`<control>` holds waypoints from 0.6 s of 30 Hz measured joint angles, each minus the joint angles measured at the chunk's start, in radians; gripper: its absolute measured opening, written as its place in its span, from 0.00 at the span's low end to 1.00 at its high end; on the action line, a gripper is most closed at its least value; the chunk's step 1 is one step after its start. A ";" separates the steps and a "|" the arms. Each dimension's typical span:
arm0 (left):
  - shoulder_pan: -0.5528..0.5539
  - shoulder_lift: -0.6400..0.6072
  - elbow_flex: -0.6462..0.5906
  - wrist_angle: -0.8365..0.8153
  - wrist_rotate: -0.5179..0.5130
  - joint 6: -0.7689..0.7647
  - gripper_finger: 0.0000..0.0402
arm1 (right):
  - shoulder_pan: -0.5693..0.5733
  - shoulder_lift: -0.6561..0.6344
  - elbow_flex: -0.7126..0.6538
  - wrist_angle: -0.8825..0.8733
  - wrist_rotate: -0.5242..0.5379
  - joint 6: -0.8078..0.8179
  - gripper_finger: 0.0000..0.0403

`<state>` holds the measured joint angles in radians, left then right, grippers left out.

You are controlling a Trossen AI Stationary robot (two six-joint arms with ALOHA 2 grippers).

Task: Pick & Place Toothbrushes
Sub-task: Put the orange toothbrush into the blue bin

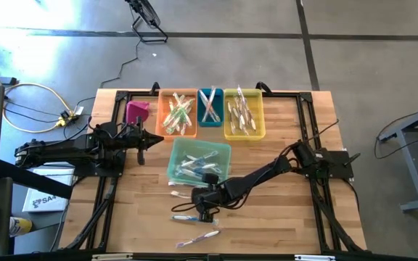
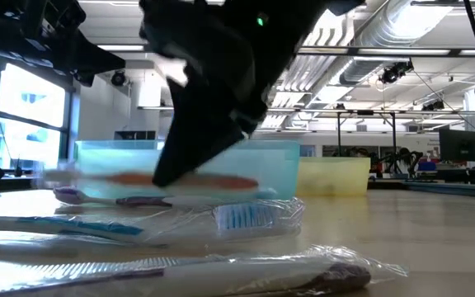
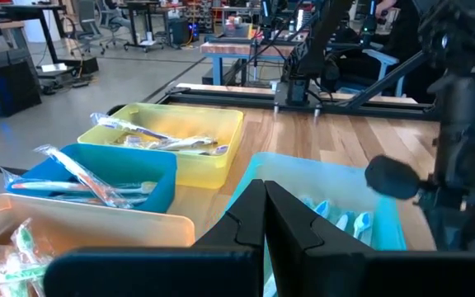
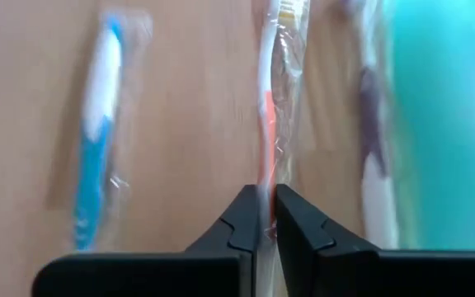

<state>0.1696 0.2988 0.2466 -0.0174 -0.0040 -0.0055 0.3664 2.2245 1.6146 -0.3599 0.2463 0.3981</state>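
The right gripper (image 4: 265, 216), low centre of the high view, has pinched its fingers onto an orange-handled toothbrush (image 4: 266, 124) now just off the table (image 1: 281, 210) beside the pale blue bin (image 1: 223, 151). Recommend a straight, slow lift, as the wrapper looks slippery. The left gripper (image 3: 264, 216) waits closed and empty at left.

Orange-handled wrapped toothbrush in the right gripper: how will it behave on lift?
The orange toothbrush looks thin and rigid, so it probably lifts straight. Its clear wrapper looks slick and loose, so it may slip or twist in the right gripper, shut on its handle. Likely light; pinched off-centre, it may droop.
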 joint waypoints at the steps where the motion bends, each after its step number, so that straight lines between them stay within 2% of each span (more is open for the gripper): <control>1: 0.000 0.000 0.000 0.000 0.000 0.000 0.00 | 0.000 -0.010 0.000 0.005 0.004 -0.006 0.04; 18: 0.000 0.000 0.001 0.000 0.000 0.000 0.00 | -0.018 -0.178 0.003 -0.042 0.136 -0.044 0.04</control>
<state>0.1697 0.2986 0.2471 -0.0177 -0.0040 -0.0055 0.3482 2.0467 1.6175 -0.4021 0.3819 0.3537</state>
